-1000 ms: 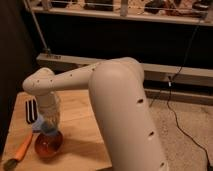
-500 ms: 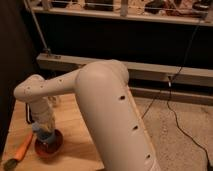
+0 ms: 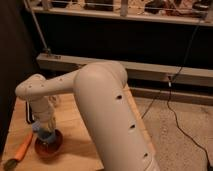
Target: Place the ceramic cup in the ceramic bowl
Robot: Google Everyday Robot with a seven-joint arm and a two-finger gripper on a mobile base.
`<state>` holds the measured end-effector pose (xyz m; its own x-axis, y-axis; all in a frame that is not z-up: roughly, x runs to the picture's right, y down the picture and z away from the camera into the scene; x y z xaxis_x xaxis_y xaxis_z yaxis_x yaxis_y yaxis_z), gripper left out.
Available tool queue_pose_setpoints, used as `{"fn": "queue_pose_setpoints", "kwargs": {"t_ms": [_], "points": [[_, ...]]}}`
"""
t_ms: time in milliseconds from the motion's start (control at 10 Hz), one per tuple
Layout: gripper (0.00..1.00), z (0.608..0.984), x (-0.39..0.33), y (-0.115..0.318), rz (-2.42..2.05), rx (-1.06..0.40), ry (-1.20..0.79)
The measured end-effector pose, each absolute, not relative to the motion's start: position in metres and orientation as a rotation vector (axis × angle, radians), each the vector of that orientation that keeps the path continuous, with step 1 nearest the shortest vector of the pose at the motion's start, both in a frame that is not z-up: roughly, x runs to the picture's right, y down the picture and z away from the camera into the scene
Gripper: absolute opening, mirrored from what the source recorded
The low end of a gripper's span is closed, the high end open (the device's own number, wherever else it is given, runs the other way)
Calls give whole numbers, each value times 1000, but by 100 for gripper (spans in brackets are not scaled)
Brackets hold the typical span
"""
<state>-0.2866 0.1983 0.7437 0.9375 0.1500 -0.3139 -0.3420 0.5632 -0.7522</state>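
Currently: end effector (image 3: pixel 45 129) lower left of frame, grip state cannot tell | ceramic cup (image 3: pixel 46 134) at it, overlapping ceramic bowl (image 3: pixel 48 145) on tabletop (image 3: pixel 80 135) in view, contact cannot tell | placement nearly done; release and retreat apparently remain.

Lab-like test space – wooden table (image 3: pixel 85 125), speckled floor (image 3: pixel 180 135), trailing cable (image 3: pixel 175 85), metal railing (image 3: pixel 125 10) behind

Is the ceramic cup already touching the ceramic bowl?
Cannot tell. In the camera view the ceramic cup sits below the end effector and overlaps the ceramic bowl, but no contact or gap shows plainly.
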Motion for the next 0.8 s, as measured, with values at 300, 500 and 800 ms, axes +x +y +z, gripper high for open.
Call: {"fn": "queue_pose_setpoints", "kwargs": {"t_ms": [300,500,800], "points": [[46,749,-278,200,286,-934,250],[66,753,-275,200,301,-932,273],[80,762,-272,198,367,-954,301]]}}
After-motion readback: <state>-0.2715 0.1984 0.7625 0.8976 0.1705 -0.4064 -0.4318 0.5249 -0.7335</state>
